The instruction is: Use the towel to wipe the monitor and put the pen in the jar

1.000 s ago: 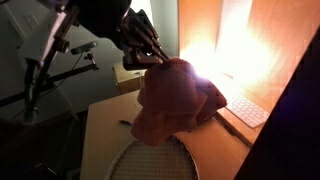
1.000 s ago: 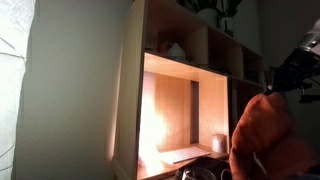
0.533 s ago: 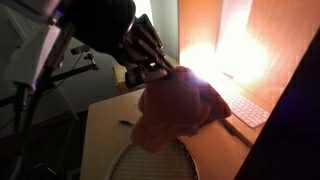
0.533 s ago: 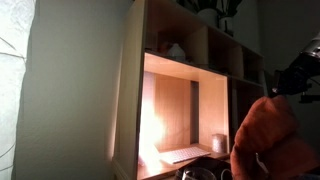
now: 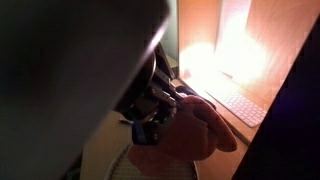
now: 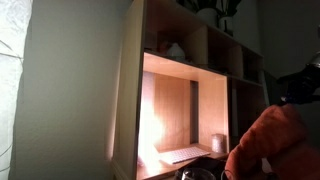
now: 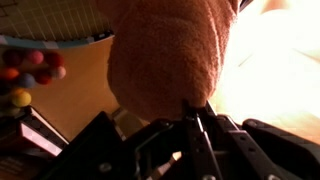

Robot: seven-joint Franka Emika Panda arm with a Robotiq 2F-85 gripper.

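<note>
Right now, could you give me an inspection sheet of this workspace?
Surface: wooden desk, warmly lit at the back.
Job's things: soft orange terry towel hangs from the gripper; jar beside the keyboard; monitor, pen not made out.
Clutter: stringed racket, coloured balls, white keyboard.
Gripper: dark two-finger gripper, shut on the towel.
Cables: thin cord in front of the shelf.
Surroundings: wooden shelf unit.

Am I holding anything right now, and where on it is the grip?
Yes. The gripper is shut on the towel, pinching a bunched fold at its edge. The rest of the cloth hangs loose from that pinch.
</note>
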